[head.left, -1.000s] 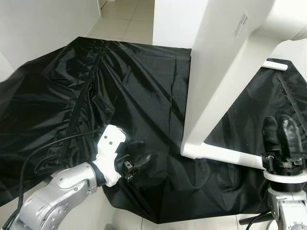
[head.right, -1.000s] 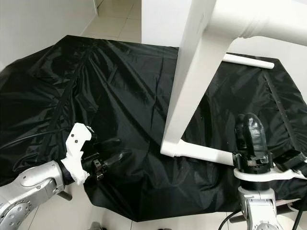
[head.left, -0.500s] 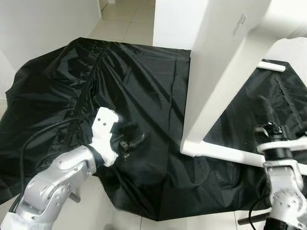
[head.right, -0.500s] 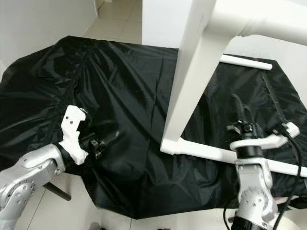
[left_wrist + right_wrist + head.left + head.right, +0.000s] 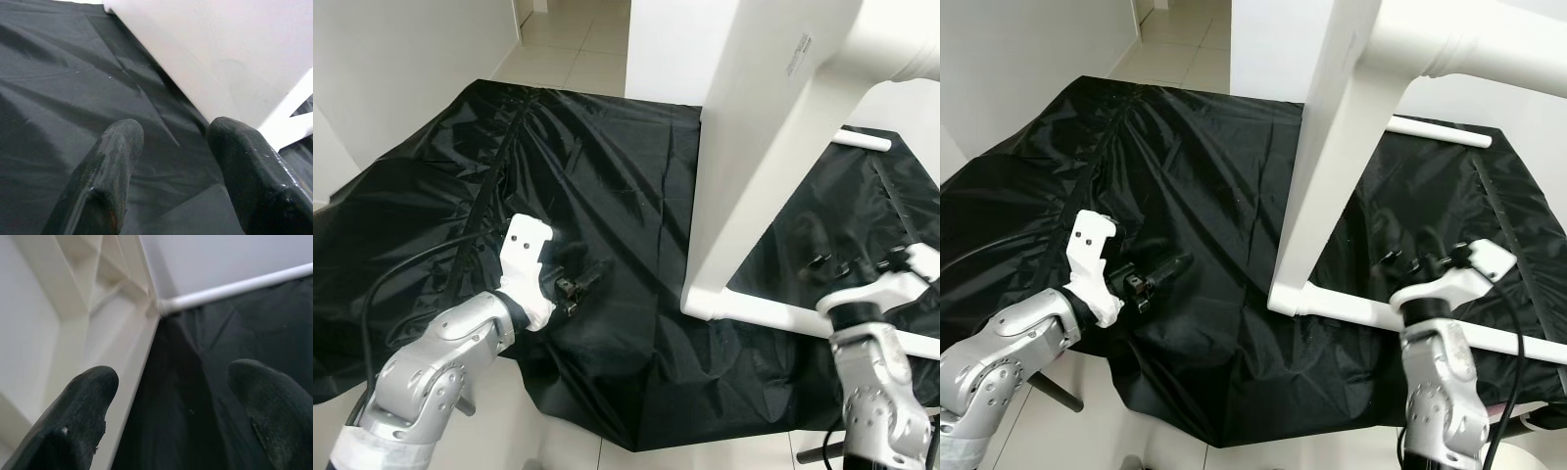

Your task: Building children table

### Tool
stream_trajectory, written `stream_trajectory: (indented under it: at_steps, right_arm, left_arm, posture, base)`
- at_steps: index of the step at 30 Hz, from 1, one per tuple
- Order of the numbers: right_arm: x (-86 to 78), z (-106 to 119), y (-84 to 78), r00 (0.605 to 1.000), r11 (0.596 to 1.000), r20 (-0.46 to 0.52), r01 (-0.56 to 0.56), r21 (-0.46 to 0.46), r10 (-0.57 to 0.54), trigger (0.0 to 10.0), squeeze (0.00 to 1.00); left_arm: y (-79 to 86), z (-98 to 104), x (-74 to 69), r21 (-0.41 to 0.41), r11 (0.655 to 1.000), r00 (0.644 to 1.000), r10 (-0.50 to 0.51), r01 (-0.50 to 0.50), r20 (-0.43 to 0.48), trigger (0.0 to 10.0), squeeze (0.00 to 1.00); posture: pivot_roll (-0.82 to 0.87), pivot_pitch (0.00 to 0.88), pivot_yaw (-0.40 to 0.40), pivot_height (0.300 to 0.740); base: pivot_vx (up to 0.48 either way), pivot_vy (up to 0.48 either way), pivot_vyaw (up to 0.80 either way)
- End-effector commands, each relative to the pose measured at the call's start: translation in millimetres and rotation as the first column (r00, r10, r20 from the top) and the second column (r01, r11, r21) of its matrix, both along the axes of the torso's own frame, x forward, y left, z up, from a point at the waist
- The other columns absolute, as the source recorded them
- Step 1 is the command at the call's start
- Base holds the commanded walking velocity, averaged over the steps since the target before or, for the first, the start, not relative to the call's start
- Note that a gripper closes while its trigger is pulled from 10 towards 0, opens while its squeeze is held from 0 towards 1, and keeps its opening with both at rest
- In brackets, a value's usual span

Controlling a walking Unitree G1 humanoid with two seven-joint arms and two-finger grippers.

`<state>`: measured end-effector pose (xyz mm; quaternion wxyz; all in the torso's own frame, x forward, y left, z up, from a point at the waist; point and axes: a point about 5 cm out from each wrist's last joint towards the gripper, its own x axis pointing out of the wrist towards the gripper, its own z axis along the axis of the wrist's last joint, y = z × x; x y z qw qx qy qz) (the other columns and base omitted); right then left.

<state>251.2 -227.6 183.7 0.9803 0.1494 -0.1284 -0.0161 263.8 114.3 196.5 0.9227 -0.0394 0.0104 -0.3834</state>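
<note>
The white children's table (image 5: 773, 147) stands tipped on its side on a black sheet (image 5: 607, 147), its top upright. One white tube leg (image 5: 773, 313) lies along the sheet and another (image 5: 862, 140) runs behind it. My left gripper (image 5: 585, 282) hovers low over the sheet, left of the tabletop, open and empty; its fingers (image 5: 107, 171) point at the table's white face (image 5: 220, 44). My right gripper (image 5: 1400, 262) is just beyond the lower leg, open and empty. Its fingers (image 5: 73, 431) face the ribbed underside (image 5: 88, 308) and the far leg (image 5: 234, 286).
The wrinkled sheet drapes over a low surface, and its near edge (image 5: 636, 441) hangs above the pale floor. A white wall (image 5: 391, 59) rises on the left. Tiled floor (image 5: 568, 39) continues behind the sheet. A black cable (image 5: 401, 279) trails from my left arm.
My right gripper has swung from pointing upward to pointing sideways at the table's underside, past the lower leg. My left gripper has shifted slightly farther onto the sheet. The table has not moved.
</note>
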Motion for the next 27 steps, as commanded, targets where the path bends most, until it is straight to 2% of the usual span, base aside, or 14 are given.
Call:
stream_trajectory:
  at_steps: [1, 7, 16, 27]
  right_arm:
    - [-0.8, -1, 0.2, 0.999, 0.999, -0.035, 0.001, -0.041, -0.002, 10.0, 0.00]
    - [0.6, -17, 11.2, 0.986, 0.990, -0.150, -0.091, -0.104, 0.075, 10.0, 0.00]
    - [6.6, -25, 22.0, 0.972, 0.975, -0.199, -0.159, -0.156, 0.126, 10.0, 0.00]
    - [17.3, -32, 37.5, 0.953, 0.959, -0.232, -0.235, -0.157, 0.196, 10.0, 0.00]
  left_arm:
    - [3.2, -2, 4.4, 0.021, 0.999, 0.999, 0.039, -0.039, 0.000, 10.0, 0.00]
    - [12.0, -6, 18.6, 0.061, 0.990, 0.991, 0.130, -0.130, 0.009, 10.0, 0.00]
    - [13.1, -6, 20.8, 0.067, 0.986, 0.988, 0.154, -0.155, 0.012, 10.0, 0.00]
    - [16.0, -8, 20.0, 0.079, 0.981, 0.984, 0.176, -0.177, 0.020, 10.0, 0.00]
  posture:
    - [0.06, 0.099, -0.017, 0.740]
    - [0.06, 0.096, -0.023, 0.740]
    - [0.06, 0.093, -0.032, 0.740]
    - [0.08, 0.095, -0.043, 0.740]
  base:
    - [0.000, 0.000, 0.00]
    - [0.000, 0.000, 0.00]
    - [0.000, 0.000, 0.00]
    - [0.000, 0.000, 0.00]
